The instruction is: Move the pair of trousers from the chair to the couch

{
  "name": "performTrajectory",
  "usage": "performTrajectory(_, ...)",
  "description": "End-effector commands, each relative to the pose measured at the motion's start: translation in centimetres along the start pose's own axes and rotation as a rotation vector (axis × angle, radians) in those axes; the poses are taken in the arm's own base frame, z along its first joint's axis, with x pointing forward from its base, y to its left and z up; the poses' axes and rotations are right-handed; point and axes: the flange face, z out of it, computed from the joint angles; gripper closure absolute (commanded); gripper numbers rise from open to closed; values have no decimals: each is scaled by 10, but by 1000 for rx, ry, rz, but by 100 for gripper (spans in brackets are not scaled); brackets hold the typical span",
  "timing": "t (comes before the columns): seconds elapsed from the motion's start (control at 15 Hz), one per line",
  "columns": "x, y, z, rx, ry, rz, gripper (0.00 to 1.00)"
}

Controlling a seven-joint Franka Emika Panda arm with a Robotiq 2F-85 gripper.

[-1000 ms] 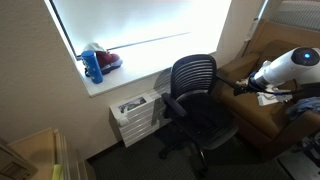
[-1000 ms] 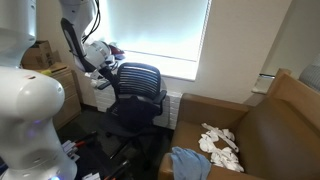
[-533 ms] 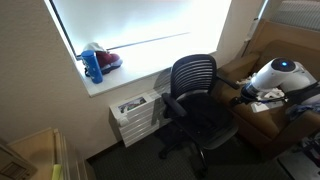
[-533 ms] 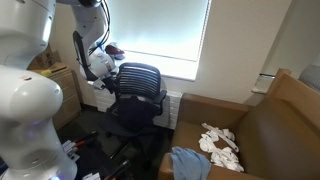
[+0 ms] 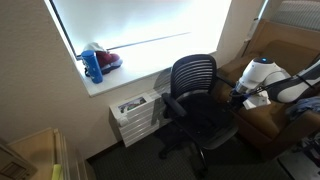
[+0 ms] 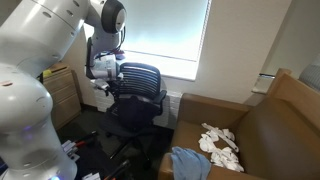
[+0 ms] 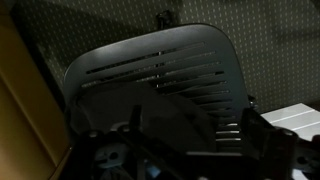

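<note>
A black mesh office chair (image 5: 195, 95) stands under the window and shows in both exterior views (image 6: 137, 90). In the wrist view its backrest (image 7: 155, 70) fills the frame. A dark mass lies on the seat (image 7: 185, 125), and I cannot tell trousers from black seat there. My gripper (image 7: 192, 135) (image 5: 240, 97) is open, its fingers spread above the seat, pointing down. In the exterior views it hangs beside the chair (image 6: 105, 85). The brown couch (image 6: 270, 130) holds a white cloth (image 6: 220, 140) and a blue garment (image 6: 188, 162).
A white radiator (image 5: 135, 115) stands under the window sill. A blue bottle (image 5: 93, 67) and a red object stand on the sill. A wooden drawer cabinet sits behind the arm. The chair's wheeled base (image 5: 195, 150) spreads over dark carpet.
The arm has swung down and in toward the chair. The gripper now hangs close over the seat side. The chair and couch items have not moved.
</note>
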Motion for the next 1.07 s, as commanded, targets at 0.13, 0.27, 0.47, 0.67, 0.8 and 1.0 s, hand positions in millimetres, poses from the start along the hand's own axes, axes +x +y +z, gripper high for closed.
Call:
performTrajectory(0.13,20,12,19,-32,62,30,0)
performTrajectory(0.27,29,20,42,-55,71,43,0)
performTrajectory(0.47,31,21,65,-3,-8,65,0)
performTrajectory(0.67,42,22,81,106,-120,90,0)
performTrajectory(0.8,33,21,78,72,-90,92,0)
performTrajectory(1.0,43,27,83,99,-111,105,0)
